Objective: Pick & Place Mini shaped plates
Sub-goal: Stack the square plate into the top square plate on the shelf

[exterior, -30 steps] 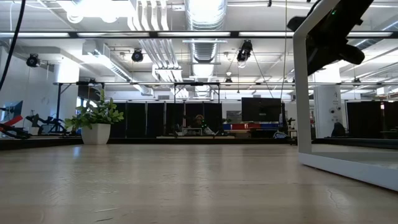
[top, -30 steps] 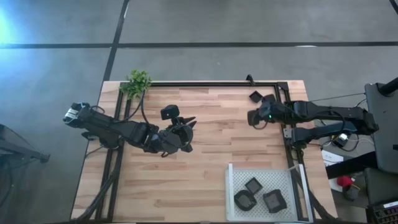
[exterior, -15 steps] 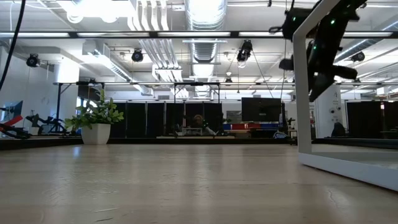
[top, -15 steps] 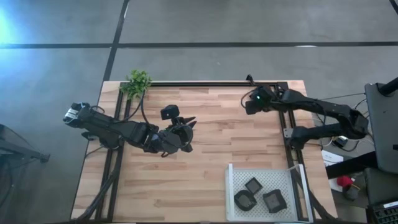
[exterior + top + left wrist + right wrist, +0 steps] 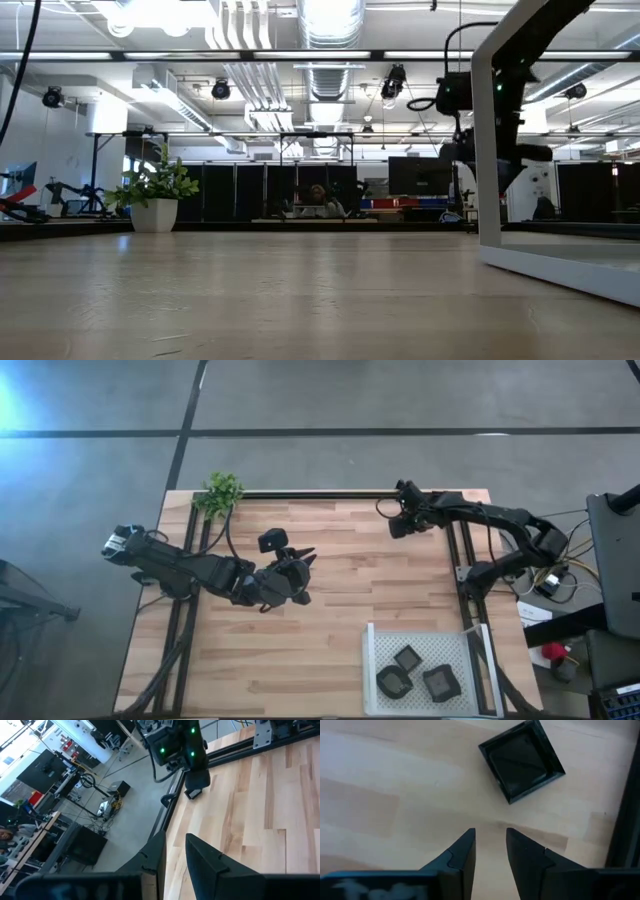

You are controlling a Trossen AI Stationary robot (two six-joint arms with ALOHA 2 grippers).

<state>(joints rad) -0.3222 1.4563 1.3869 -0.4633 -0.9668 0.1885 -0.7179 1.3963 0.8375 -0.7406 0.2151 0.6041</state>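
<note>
High view: right gripper (image 5: pixel 396 520) sits upper right over pale plank wood; three black rimmed plates (image 5: pixel 408 658) lie in the white perforated tray (image 5: pixel 372 670), lower right. Right wrist view: fingers (image 5: pixel 461 854) parted, empty; glossy square plate (image 5: pixel 522 760) at top. Left wrist view: left gripper (image 5: pixel 175 851) slightly parted, empty.

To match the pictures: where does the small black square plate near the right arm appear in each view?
High: hidden under the right end effector.
Low: not in it.
Left wrist: probably the small black square plate, below that end effector.
Right wrist: plate beyond the fingertips.
Shared landmark: black rail on the table edge.
</note>
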